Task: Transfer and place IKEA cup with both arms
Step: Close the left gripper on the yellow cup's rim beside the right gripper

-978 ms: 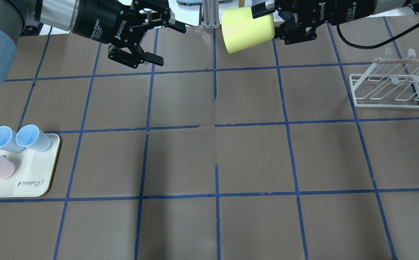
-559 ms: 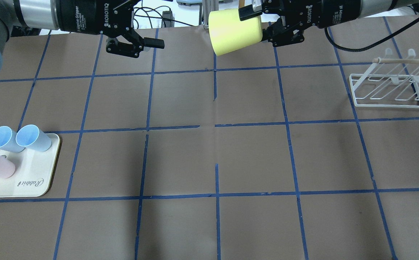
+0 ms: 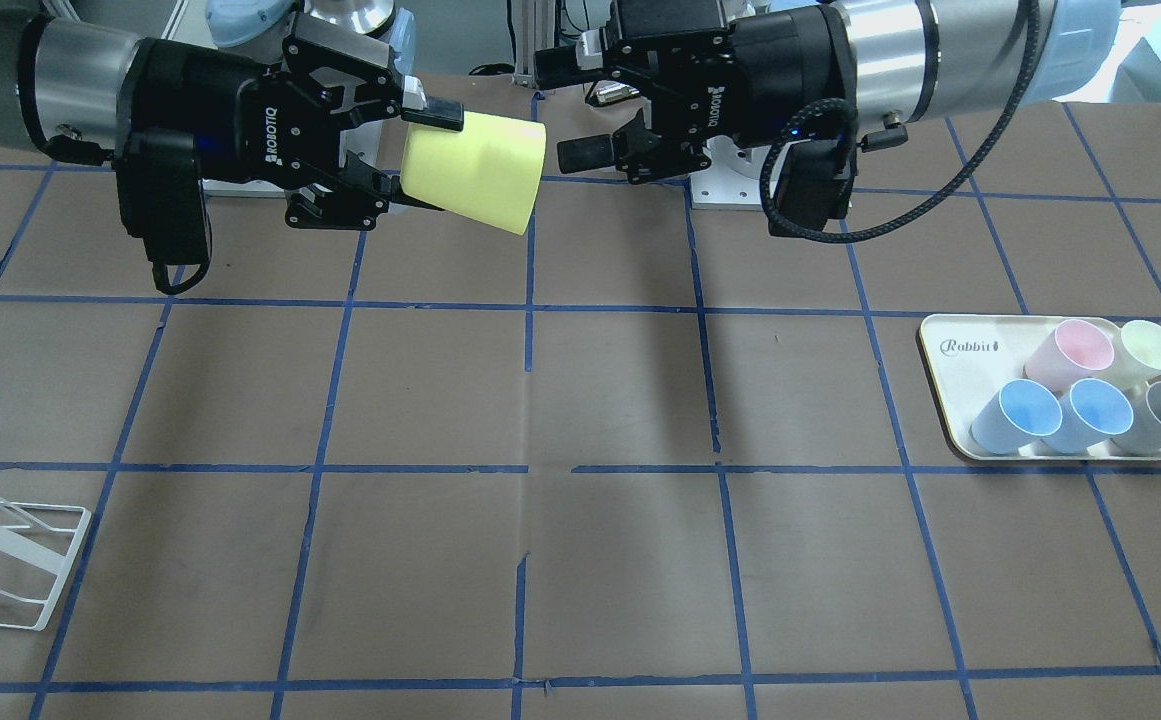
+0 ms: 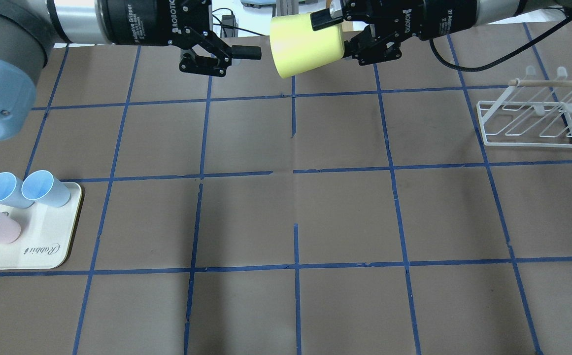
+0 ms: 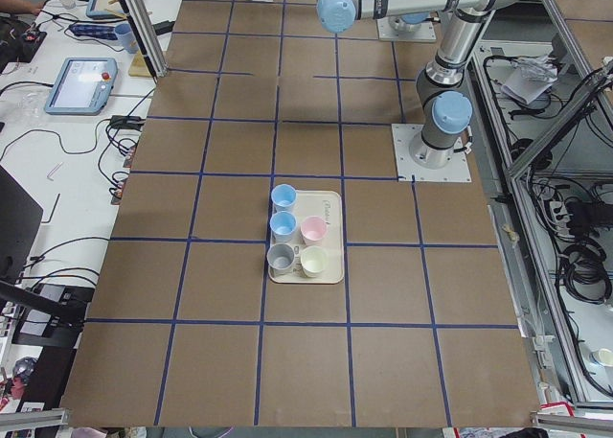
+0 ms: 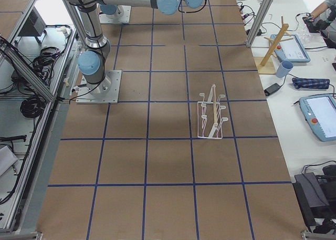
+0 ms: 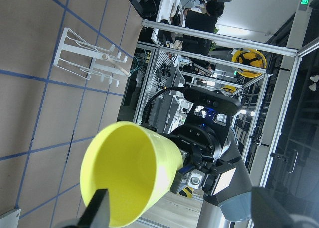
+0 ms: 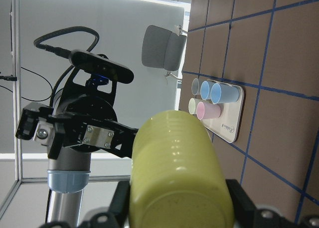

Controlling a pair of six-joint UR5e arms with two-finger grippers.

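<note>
My right gripper [image 3: 421,156] clamps the base of the light, likely slick lime-yellow plastic tumbler [image 3: 475,170]; I judge my left gripper [image 3: 572,108], jaws apart, should pinch its rim.

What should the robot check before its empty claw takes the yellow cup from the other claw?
1. Hold: the right gripper is clamped on the IKEA cup near its base: ok.
2. Receiver: the left gripper is open, jaws spread wide: ok.
3. The cup's mouth faces the left gripper: ok.
4. The left gripper's fingers reach around the rim: not ok, a gap separates them.
5. Fingers lined up with the cup's wall: cannot tell.
6. Room on the tray: ok, its labelled end is bare.
</note>
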